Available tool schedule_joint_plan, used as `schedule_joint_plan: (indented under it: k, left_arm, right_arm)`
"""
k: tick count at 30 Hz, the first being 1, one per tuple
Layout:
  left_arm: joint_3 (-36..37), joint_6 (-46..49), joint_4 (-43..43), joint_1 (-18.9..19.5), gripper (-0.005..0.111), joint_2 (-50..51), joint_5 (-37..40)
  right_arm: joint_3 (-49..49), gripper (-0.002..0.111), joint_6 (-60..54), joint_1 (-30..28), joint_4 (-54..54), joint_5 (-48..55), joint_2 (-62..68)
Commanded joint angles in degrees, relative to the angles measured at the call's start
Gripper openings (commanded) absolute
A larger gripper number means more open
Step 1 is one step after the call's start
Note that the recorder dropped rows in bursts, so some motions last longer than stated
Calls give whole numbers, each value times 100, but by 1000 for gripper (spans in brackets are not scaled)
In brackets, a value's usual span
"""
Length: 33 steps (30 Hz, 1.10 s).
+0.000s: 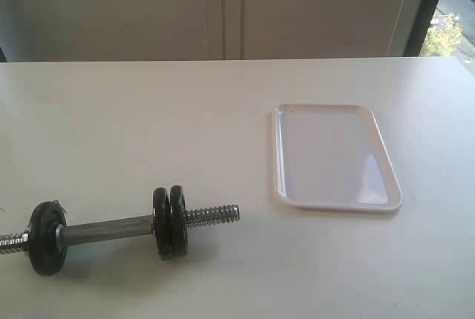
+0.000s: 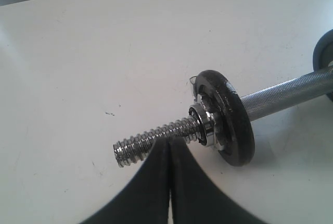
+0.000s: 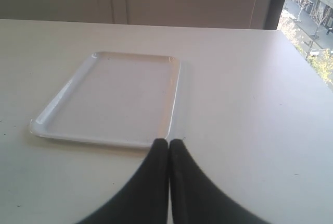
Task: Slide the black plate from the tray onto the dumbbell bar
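Observation:
The dumbbell bar (image 1: 104, 228) lies on the table at the front left. Two black plates (image 1: 171, 222) sit side by side on it, next to its bare threaded end (image 1: 215, 215); a third plate (image 1: 46, 237) sits near the other end. The white tray (image 1: 334, 156) on the right holds nothing. Neither gripper shows in the exterior view. My left gripper (image 2: 169, 141) is shut and empty, its tips just before the bar's thread (image 2: 140, 141) by a plate (image 2: 231, 120); I cannot tell if they touch it. My right gripper (image 3: 169, 143) is shut and empty at the tray's (image 3: 119, 94) near edge.
The white table (image 1: 148, 126) stretches to a back edge below a grey wall. A chrome collar (image 2: 205, 125) sits against the plate in the left wrist view. A window (image 1: 453, 7) is at the far right.

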Motion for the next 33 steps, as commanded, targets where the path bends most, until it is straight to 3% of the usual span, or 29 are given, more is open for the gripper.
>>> schedule_joint_plan:
  k: [1, 13, 26, 33]
  left_arm:
    - [23, -12, -53, -31, 0, -28, -18]
    - [23, -13, -53, 1, 0, -28, -18]
    - [23, -13, -53, 930, 0, -28, -18]
    - [23, -13, -53, 1006, 0, -28, -18]
  right_arm:
    - [42, 0, 8, -48, 0, -42, -39]
    - [42, 0, 8, -48, 0, -42, -39]
    - [42, 0, 8, -48, 0, -42, -39]
    - [42, 0, -2, -48, 0, -43, -39]
